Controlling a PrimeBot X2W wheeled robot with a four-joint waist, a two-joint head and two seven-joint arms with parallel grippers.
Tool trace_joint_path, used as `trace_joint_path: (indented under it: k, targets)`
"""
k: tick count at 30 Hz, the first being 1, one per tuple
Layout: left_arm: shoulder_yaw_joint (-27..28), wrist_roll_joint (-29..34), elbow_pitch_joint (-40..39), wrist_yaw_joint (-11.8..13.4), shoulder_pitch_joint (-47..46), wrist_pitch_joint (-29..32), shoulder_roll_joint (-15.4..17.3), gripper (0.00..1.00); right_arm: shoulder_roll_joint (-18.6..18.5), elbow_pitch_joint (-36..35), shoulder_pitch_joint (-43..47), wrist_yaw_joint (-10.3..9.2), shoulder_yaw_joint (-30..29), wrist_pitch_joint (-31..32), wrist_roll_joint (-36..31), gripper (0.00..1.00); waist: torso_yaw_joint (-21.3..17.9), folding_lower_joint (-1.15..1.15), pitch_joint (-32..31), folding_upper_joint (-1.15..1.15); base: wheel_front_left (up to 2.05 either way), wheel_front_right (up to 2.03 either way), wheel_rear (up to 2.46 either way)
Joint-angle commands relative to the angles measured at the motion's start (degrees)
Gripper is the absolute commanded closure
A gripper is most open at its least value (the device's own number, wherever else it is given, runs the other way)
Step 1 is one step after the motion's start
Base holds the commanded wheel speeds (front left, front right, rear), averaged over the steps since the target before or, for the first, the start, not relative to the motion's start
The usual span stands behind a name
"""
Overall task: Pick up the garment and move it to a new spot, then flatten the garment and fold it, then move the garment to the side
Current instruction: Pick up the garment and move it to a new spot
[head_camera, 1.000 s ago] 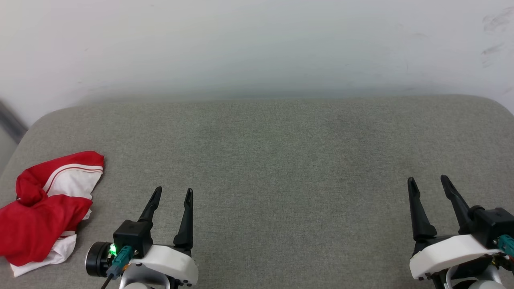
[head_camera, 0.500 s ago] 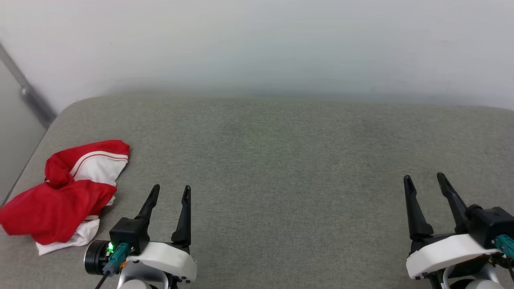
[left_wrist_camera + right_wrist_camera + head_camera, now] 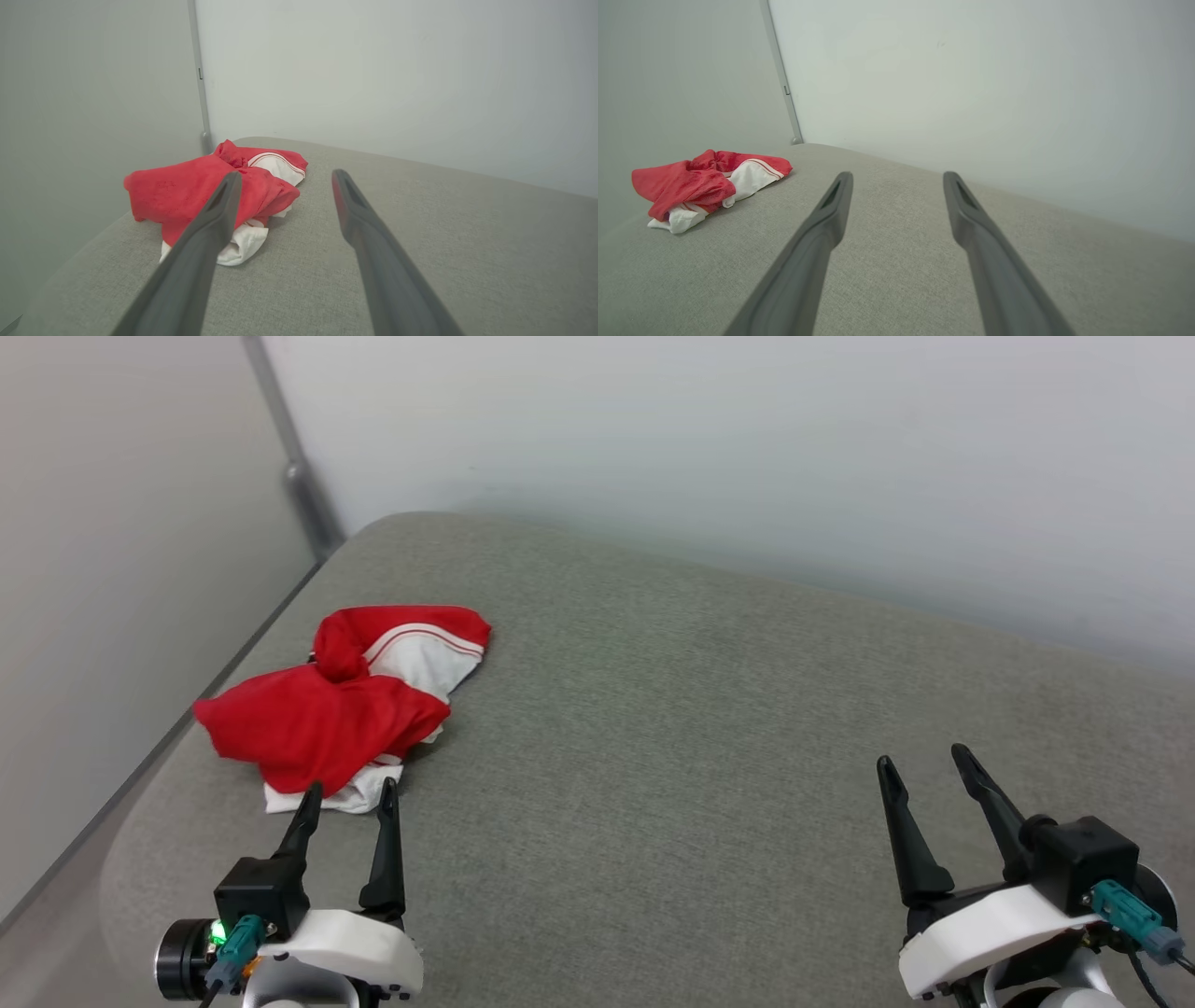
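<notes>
The head camera has swung left since the earlier frame, so the whole picture has shifted. The crumpled red jersey garment with white sleeves and striped trim [image 3: 327,728] [image 3: 187,191] [image 3: 686,184] now appears left of centre, not at the left edge. It lies on the grey fabric-covered padded worktop [image 3: 653,709]. A grey metal post [image 3: 299,485] now shows at upper left. At lower left, the left gripper [image 3: 350,787] [image 3: 286,173] has its jaws spread wide and empty, close to the garment's near white edge. At lower right, the right gripper [image 3: 922,756] [image 3: 898,173] is equally wide open, holding nothing, well apart from the garment.
</notes>
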Motion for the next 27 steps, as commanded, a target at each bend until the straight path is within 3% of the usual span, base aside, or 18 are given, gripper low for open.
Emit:
trace_joint_path:
  k: [1, 10, 22, 27]
  targets:
    - [0.22, 0.26, -0.13, 0.12, 0.72, -0.15, 0.2, 0.0, 0.05, 0.08, 0.29, 0.0, 0.24, 0.08, -0.24, 0.0, 3.43, 0.0, -0.44, 0.0, 0.0, 0.0, 0.0]
    - [2.22, 0.43, -0.89, 0.08, 1.62, -0.15, 0.58, 0.0, 0.06, 0.04, -0.22, 0.0, 2.42, 0.35, -1.41, 0.0, 8.87, 0.0, -0.25, 0.0, 0.0, 0.0, 0.0]
    - [3.94, 0.91, -1.71, -0.17, 1.08, -0.15, 0.91, 0.0, 0.04, -0.03, -1.43, 0.0, 3.41, 0.75, -2.13, 0.0, 9.13, 0.0, 0.92, 0.0, 0.0, 0.0, 0.0]
    - [4.6, 0.5, -1.9, -0.65, -2.28, -0.15, 1.73, 0.0, 0.04, -1.48, -2.11, 0.0, 3.14, 1.97, -3.05, 0.0, 6.59, 0.0, 3.54, 0.0, 0.0, 0.0, 0.0]
